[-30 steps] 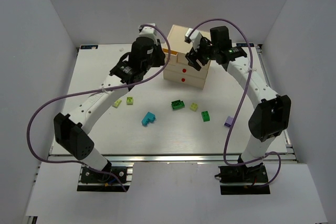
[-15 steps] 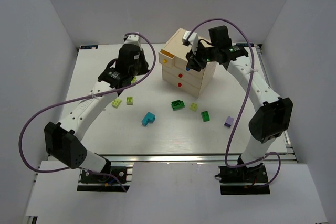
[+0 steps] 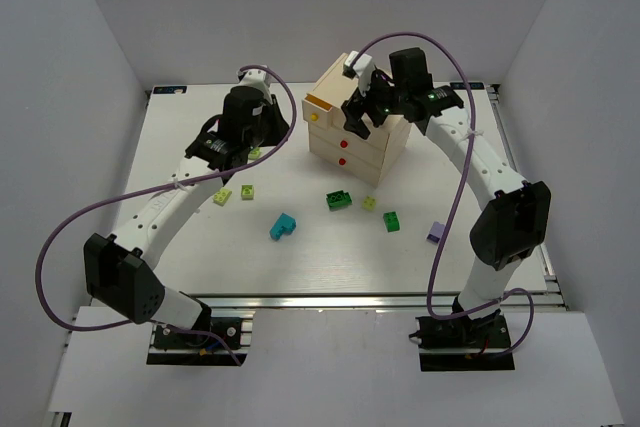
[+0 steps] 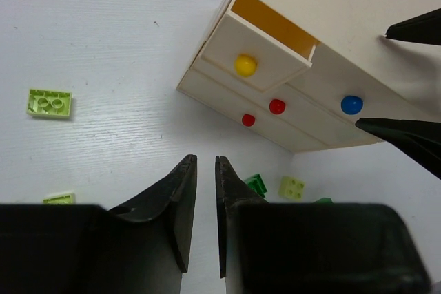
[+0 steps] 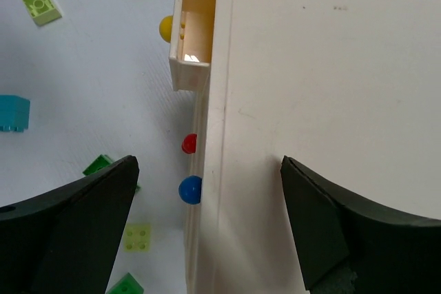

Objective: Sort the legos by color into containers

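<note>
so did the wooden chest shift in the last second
Yes. The chest has twisted against the back edge of the table: its knobbed front, slightly angled to that edge before, now angles more toward the left arm's side.

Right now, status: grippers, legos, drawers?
Left gripper barely open, empty. Right gripper wide open over chest. Yellow-knob drawer ajar; legos loose on table.

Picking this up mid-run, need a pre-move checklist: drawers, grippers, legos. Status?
1. Yellow-knob drawer pulled open: ok.
2. Blue-knob drawer open: not ok, shut.
3. Left gripper empty: ok, jaws only a slit apart.
4. Right gripper open and empty: ok, above the chest.
5. Legos in drawers: not ok; lime lego and cyan lego lie loose on the table.
6. Open drawer's contents: none in view.
</note>
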`<state>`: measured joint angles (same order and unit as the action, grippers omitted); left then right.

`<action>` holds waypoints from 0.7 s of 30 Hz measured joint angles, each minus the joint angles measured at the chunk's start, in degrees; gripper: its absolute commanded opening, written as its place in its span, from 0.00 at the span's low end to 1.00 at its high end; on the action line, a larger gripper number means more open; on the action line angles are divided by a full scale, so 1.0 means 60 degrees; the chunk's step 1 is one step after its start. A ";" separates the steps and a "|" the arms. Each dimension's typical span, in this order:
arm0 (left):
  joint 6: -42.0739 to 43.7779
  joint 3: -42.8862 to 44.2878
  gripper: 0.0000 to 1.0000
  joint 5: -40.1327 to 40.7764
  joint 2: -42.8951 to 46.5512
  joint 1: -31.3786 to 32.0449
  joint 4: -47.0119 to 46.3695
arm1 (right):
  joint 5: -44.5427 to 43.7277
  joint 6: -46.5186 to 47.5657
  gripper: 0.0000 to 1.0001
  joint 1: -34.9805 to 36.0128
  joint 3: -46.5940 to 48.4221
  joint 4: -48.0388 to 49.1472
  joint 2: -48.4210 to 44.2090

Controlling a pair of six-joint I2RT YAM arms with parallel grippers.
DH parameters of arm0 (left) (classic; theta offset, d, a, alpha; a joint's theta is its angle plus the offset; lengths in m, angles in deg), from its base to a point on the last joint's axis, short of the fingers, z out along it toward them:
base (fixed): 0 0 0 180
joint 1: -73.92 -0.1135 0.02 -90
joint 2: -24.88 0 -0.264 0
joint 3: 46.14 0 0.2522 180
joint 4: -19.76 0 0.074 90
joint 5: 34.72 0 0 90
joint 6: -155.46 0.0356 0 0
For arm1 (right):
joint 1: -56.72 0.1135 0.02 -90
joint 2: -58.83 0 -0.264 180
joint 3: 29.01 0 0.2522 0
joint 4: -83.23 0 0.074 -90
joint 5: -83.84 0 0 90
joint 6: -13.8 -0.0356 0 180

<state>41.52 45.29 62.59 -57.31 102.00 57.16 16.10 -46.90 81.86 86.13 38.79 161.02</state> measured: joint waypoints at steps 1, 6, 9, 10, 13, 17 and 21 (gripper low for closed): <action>-0.0004 0.0000 0.28 -0.0051 -0.0004 -0.0004 -0.0029 | 0.0029 -0.0066 0.89 0.0000 0.0015 0.0040 0.0000; -0.0025 0.0000 0.27 -0.0215 -0.0004 -0.0033 -0.0178 | 0.0423 -0.0415 0.89 0.0000 0.0124 0.0390 -0.0004; -0.0091 0.0000 0.21 -0.0393 -0.0015 -0.0084 -0.0302 | 0.0750 -0.0849 0.84 0.0007 0.0477 0.0594 0.0055; -0.0102 0.0000 0.20 -0.0448 -0.0029 -0.0095 -0.0310 | 0.0838 -0.1016 0.79 0.0022 0.0794 0.0630 0.0149; -0.0168 0.0004 0.18 -0.0616 -0.0120 -0.0102 -0.0353 | 0.1013 -0.1468 0.46 0.0098 0.1912 0.0743 0.0583; -0.0280 0.0000 0.18 -0.0805 -0.0226 -0.0106 -0.0466 | 0.1056 -0.2040 0.13 0.0270 0.2892 0.0823 0.1169; -0.0346 -0.0004 0.18 -0.0922 -0.0251 -0.0106 -0.0568 | 0.0947 -0.2350 0.03 0.0535 0.3158 0.0729 0.1705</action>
<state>39.44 45.27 57.07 -58.82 101.36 53.75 21.78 -60.99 85.07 105.08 43.16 171.25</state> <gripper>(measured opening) 0.184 0.057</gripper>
